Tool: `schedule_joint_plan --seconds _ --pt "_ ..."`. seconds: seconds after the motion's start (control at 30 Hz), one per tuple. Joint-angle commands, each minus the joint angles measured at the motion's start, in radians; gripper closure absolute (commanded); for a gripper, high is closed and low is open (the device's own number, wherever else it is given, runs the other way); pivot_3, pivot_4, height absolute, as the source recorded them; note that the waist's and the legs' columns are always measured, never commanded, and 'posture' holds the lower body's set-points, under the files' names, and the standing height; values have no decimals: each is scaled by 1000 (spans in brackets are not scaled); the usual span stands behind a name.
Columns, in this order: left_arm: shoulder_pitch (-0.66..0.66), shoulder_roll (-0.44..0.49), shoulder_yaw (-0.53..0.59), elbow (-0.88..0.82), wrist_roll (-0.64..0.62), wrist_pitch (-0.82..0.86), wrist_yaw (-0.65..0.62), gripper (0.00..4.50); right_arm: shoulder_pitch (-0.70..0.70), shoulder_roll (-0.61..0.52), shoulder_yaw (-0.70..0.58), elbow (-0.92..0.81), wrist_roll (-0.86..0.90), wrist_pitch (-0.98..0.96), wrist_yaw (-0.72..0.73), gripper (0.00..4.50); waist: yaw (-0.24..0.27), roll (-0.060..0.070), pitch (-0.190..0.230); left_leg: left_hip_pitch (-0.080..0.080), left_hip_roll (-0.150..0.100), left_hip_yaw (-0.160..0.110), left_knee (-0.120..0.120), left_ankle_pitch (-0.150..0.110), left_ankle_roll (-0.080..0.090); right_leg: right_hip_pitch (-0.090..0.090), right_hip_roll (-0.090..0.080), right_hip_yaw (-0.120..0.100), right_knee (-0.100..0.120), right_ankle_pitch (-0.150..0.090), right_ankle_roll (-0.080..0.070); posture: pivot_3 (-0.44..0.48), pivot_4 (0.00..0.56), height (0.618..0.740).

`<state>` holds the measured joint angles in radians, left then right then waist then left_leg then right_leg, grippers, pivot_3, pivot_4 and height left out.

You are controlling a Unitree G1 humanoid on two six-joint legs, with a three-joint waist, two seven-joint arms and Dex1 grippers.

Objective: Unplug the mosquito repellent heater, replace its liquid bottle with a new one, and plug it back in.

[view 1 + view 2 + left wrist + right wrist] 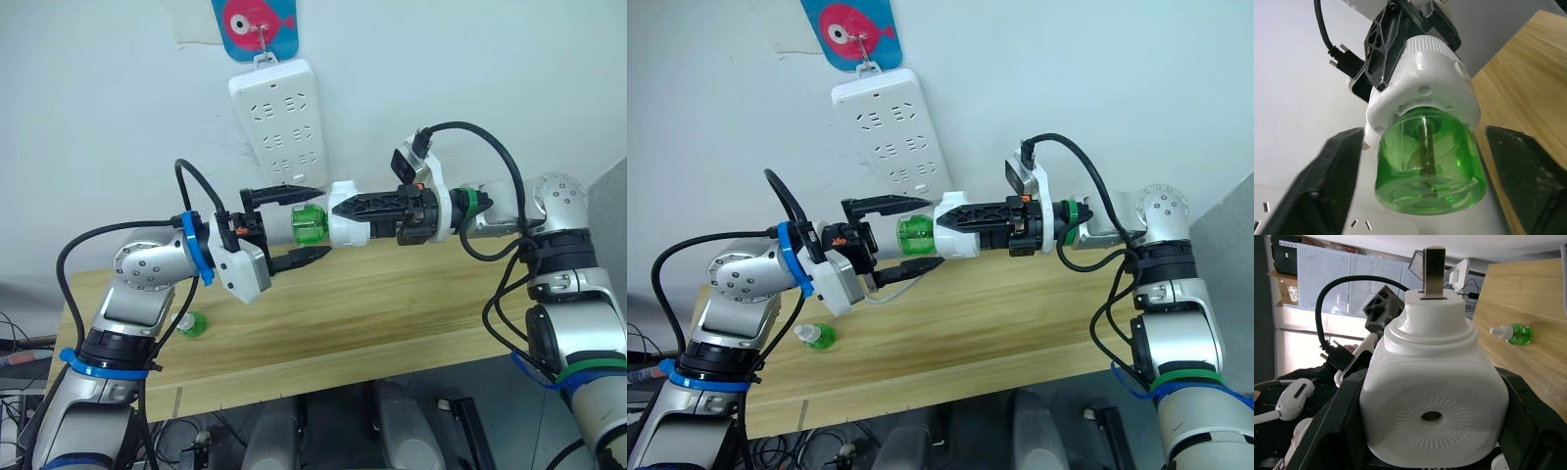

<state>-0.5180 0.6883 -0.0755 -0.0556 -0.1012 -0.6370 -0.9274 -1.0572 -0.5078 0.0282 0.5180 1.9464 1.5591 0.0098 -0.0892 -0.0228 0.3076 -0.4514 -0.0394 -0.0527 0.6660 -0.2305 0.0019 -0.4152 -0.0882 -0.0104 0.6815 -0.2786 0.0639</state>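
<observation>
My right gripper (349, 223) is shut on the mosquito repellent heater (345, 227), a white rounded unit held in the air above the table, below the wall strip. The right wrist view shows its round vent hole and a metal prong (1433, 271). A green liquid bottle (308, 223) sticks out of the heater toward my left arm. My left gripper (325, 222) is open, with one black finger (1327, 181) on each side of that bottle (1427, 166) and a gap to both. A second green bottle (189, 323) lies on the table at the left.
A long white power strip (277, 119) hangs on the wall above the heater, under a fish-shaped hook. The wooden table (392, 313) runs below both arms. Black cables loop off both wrists.
</observation>
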Motion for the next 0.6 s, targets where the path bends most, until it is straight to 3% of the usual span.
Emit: schedule_joint_plan --seconds 0.03,0.07,0.2,0.6 --pt "7 15 12 -54 -35 14 4 1896 -2 -3 -35 -24 26 6 4 1492 0 0 0 0 0 0 0 0 0 0 0 0 0 0 0 -130 309 734" --pt "8 16 12 -57 -37 18 4 2198 -2 -3 -35 -23 26 6 3 1492 0 0 0 0 0 0 0 0 0 0 0 0 0 0 0 -130 309 734" --pt "4 18 14 -67 -60 53 2 2236 -1 -6 -34 -24 26 9 4 1492 0 0 0 0 0 0 0 0 0 0 0 0 0 0 0 -128 310 734" --pt "43 79 40 -219 -432 517 -166 2236 25 -78 60 -122 26 14 76 1492 0 0 0 0 0 0 -1 0 0 0 1 0 0 0 0 -118 307 734"
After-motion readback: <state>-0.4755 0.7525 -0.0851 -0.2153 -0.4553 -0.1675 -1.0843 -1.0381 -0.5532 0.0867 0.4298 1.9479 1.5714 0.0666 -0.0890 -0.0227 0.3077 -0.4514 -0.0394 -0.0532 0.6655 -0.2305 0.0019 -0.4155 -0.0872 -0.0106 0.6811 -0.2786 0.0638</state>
